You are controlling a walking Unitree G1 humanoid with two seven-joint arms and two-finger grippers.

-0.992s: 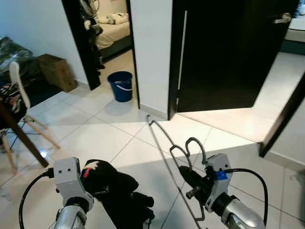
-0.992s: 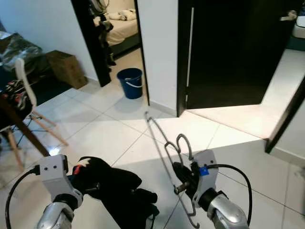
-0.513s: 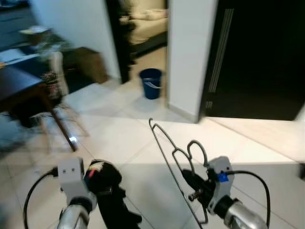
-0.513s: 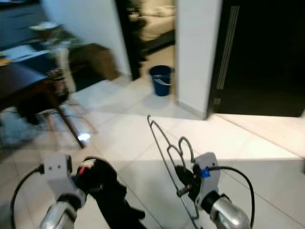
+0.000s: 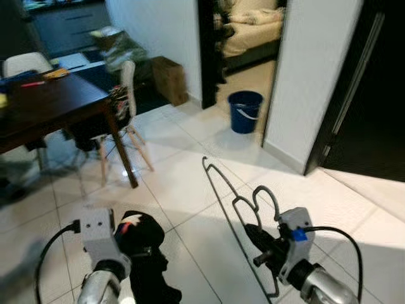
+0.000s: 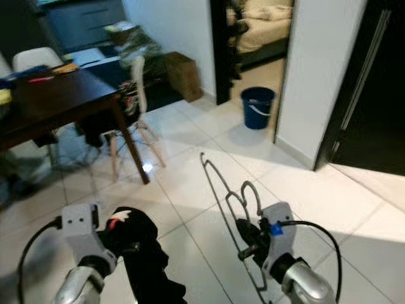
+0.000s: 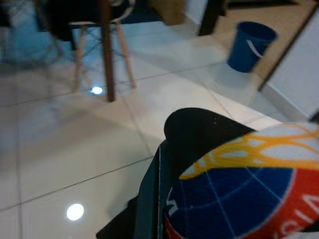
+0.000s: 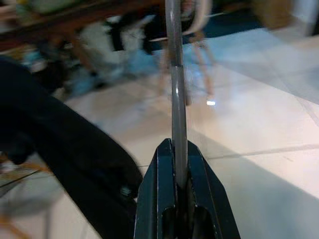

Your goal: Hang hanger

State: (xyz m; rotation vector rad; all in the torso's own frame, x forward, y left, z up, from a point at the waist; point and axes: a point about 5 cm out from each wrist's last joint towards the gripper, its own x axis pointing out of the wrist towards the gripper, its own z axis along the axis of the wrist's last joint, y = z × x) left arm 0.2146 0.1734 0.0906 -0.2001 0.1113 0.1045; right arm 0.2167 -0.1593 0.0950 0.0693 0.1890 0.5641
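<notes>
Right jaws (image 8: 177,172) pinch the wire hanger (image 5: 235,209), its long axis rising forward and leftward over the floor (image 5: 183,171). Left jaws (image 5: 136,244) grip a black garment (image 5: 149,266) alongside. No rail visible; the right arm carries the hanger, so it leads

Left fingers (image 7: 149,199) under black garment (image 5: 144,253)

A home: glossy white floor tiles (image 5: 177,183) run to an open doorway showing a bed (image 5: 250,22) with pale bedding. A dark wooden desk (image 5: 50,104) with white chairs (image 5: 130,95), a blue bucket (image 5: 244,111) and a cardboard box (image 5: 168,78) stand nearby.
</notes>
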